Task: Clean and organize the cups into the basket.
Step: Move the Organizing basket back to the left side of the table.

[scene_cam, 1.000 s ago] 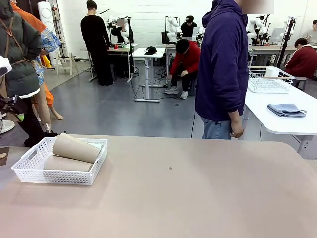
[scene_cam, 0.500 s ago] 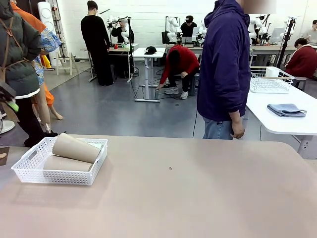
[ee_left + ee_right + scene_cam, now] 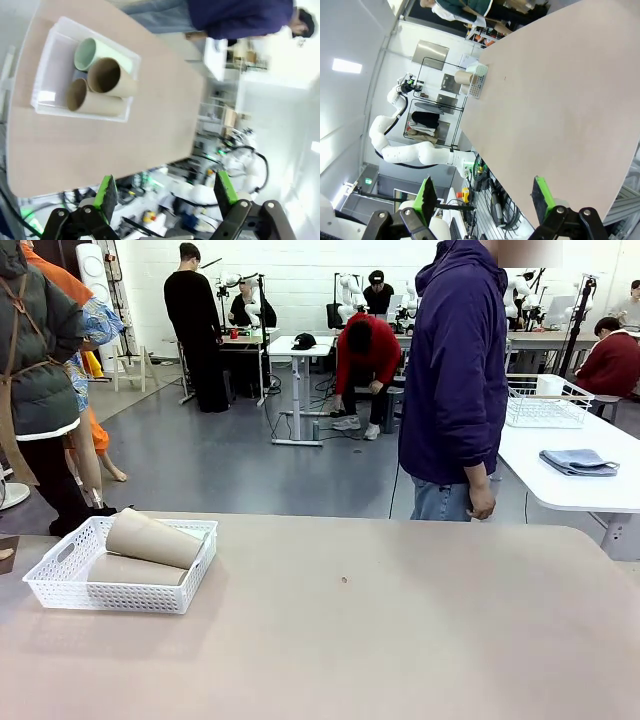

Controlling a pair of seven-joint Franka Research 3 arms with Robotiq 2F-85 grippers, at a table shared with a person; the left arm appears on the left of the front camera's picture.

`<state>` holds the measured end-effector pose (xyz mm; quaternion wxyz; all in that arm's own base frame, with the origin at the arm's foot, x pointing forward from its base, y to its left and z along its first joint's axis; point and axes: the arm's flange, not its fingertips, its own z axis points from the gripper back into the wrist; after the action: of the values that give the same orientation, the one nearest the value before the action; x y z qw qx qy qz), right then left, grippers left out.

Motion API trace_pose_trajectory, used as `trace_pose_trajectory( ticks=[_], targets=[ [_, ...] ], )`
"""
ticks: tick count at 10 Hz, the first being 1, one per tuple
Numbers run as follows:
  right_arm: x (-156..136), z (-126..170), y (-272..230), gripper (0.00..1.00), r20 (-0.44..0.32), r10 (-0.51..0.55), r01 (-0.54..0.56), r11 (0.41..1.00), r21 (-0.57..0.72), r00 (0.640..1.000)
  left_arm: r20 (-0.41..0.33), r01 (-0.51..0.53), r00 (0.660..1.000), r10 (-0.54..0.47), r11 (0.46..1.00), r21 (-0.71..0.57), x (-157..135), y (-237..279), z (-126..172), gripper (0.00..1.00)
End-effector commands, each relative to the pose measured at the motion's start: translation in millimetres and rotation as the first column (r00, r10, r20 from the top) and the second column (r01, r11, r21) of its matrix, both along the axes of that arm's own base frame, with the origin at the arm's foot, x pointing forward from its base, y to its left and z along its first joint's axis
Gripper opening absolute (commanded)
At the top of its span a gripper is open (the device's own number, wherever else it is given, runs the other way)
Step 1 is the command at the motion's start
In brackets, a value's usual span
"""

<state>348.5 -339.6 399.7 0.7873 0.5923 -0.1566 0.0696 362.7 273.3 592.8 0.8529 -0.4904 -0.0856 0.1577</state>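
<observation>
A person in a dark blue hooded top [image 3: 455, 370] stands at the far edge of my table [image 3: 400, 640], right of the middle, one hand [image 3: 481, 502] hanging by the table's rim. Nothing lies between that person and me on the tan tabletop. Off to the far right a white side table [image 3: 580, 485] carries a wire-mesh basket [image 3: 545, 402] and a folded grey cloth [image 3: 579, 461]. Other people stand and sit farther back in the room.

The white lattice basket [image 3: 70, 592] sits near the left edge of my table, on the far-left part of it. In the front view two tan-brown cups [image 3: 153, 538] lie on their sides in it, one resting on top of the other, its upper end leaning toward the basket's far-left side. From my left wrist I look down into the basket and see all three: the pale mint green cup [image 3: 92, 53] lies along one long wall, the two brown ones beside it, mouths facing the same way, touching each other.

My left gripper [image 3: 162, 192] hangs high above the table, well apart from the basket, fingers spread wide with nothing between the green pads [image 3: 106, 192]. My right gripper [image 3: 482, 195] is likewise spread and empty, held high off the near right edge, with the basket small and far across the tabletop.
</observation>
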Motion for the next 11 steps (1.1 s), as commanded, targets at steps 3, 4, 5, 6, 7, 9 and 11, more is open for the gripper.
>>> trace_pose_trajectory(
  ticks=[3,4,5,6,7,9,11],
  targets=[
    [0.1,-0.1,1.9,1.00,0.003,-0.009,0.009,1.000,-0.006,1.000,-0.011,0.126,0.991,-0.132,0.965,-0.228,26.0,95.5,-48.6,1.00],
    [0.1,-0.1,1.9,1.00,0.003,-0.009,0.009,1.000,-0.006,1.000,0.001,0.130,0.991,-0.134,0.962,-0.240,26.5,102.7,-53.5,1.00],
    [0.1,-0.1,1.9,1.00,0.003,-0.009,0.009,1.000,-0.006,1.000,0.012,0.139,0.990,-0.140,0.961,-0.238,26.9,104.4,-52.8,1.00],
    [0.1,-0.1,1.9,1.00,0.003,-0.009,0.009,1.000,-0.006,1.000,0.024,0.147,0.989,-0.145,0.963,-0.225,25.7,102.9,-50.0,1.00],
    [0.1,-0.1,1.9,1.00,0.003,-0.009,0.009,1.000,-0.006,1.000,0.045,0.150,0.989,-0.144,0.964,-0.218,22.4,100.7,-44.1,1.00],
    [0.1,-0.1,1.9,1.00,0.003,-0.009,0.009,1.000,-0.006,1.000,0.084,0.129,0.990,-0.116,0.977,-0.171,10.4,92.0,-26.0,1.00],
    [0.1,-0.1,1.9,1.00,0.003,-0.009,0.009,1.000,-0.006,1.000,0.038,0.150,0.989,-0.145,0.966,-0.212,26.6,79.7,-55.0,1.00]
  ],
)
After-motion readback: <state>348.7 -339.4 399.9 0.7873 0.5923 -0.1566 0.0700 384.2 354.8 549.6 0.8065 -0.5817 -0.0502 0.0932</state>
